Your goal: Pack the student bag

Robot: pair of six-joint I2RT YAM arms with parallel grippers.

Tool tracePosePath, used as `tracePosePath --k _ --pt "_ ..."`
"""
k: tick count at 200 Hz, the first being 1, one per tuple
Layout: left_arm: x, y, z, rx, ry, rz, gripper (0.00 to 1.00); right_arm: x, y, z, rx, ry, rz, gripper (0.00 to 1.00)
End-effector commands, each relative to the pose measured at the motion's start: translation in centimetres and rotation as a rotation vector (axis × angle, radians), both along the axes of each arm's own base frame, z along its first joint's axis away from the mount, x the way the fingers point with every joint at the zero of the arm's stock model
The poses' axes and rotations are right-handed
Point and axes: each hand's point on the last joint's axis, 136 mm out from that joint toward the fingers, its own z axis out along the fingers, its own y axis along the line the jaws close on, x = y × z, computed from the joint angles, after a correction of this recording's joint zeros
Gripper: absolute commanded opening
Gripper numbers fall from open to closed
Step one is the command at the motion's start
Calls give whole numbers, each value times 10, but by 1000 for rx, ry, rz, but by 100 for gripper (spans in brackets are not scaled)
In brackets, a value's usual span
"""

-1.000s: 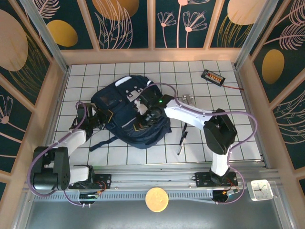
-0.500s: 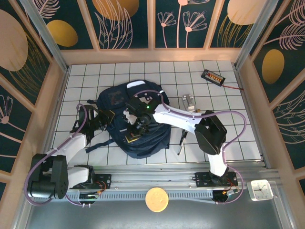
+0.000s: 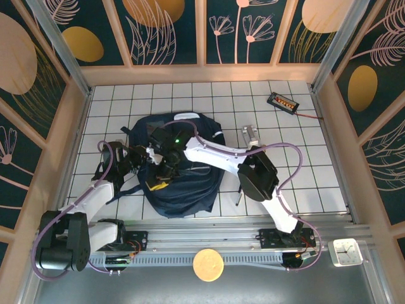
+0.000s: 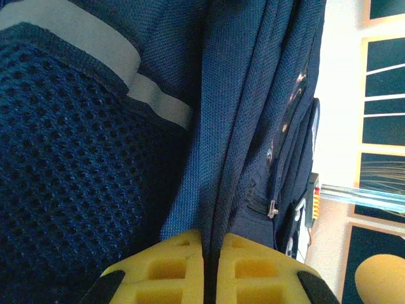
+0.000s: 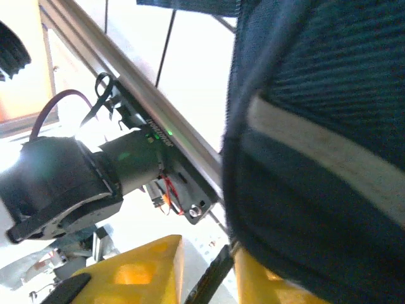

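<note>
The student bag [image 3: 185, 190], navy with pale trim stripes, lies in the middle of the tiled table. My left gripper [image 3: 143, 158] sits at the bag's left edge. In the left wrist view its yellow fingers [image 4: 180, 266] are pressed together on a fold of the bag's fabric [image 4: 218, 158]. My right gripper [image 3: 159, 180] hangs over the bag's left half, close to the left one. In the right wrist view that gripper [image 5: 209, 256] has its jaws apart. A thin dark strap [image 5: 212, 278] crosses the gap and the bag [image 5: 316, 95] bulges over the right finger.
A black pen [image 3: 240, 189] lies right of the bag, and a small clear object [image 3: 249, 135] beyond it. A black device with an orange face [image 3: 283, 101] and its cable sit at the far right. The metal rail [image 5: 158, 123] runs along the near edge.
The bag has been dragged and turned toward the near edge. My right gripper swung left across it and its jaws have parted. The left gripper keeps its hold.
</note>
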Motion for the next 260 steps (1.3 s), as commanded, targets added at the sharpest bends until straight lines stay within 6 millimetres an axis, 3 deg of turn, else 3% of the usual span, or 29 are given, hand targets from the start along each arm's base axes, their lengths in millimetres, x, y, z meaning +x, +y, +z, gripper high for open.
tracePosePath --k 1,16,26,28,36,37,38,42,77,107,146,203,260 --pt "-10 -24 18 -67 -42 -111 0 9 15 34 149 -81 21 47" --pt "-13 -23 19 -37 -45 -129 5 9 0 43 159 -81 -5 58" --pt "-14 -23 22 -14 -58 -147 15 6 -13 48 164 -74 -19 62" --pt "-15 -23 22 -7 -60 -151 21 6 -16 49 164 -75 -23 62" --pt "-15 -22 25 19 -64 -163 69 6 -27 50 156 -73 -45 62" --pt "-15 -22 25 23 -64 -165 84 6 -29 49 151 -71 -48 62" --pt "-15 -22 26 25 -65 -167 91 6 -31 49 152 -72 -51 62" --pt "-15 -22 28 39 -70 -176 98 6 -37 49 149 -71 -65 62" --pt "-10 -18 60 201 -132 -253 99 12 -98 27 108 -34 -219 66" --pt "-6 -23 95 356 -247 -373 99 41 -145 14 70 -64 -371 66" --pt "-15 -41 99 592 -274 -582 99 76 -188 -2 29 -107 -503 66" --pt "-28 -74 83 742 -283 -750 99 87 -199 -24 0 -103 -552 66" --pt "-34 -75 76 778 -282 -784 99 88 -211 -26 -67 -136 -579 66"
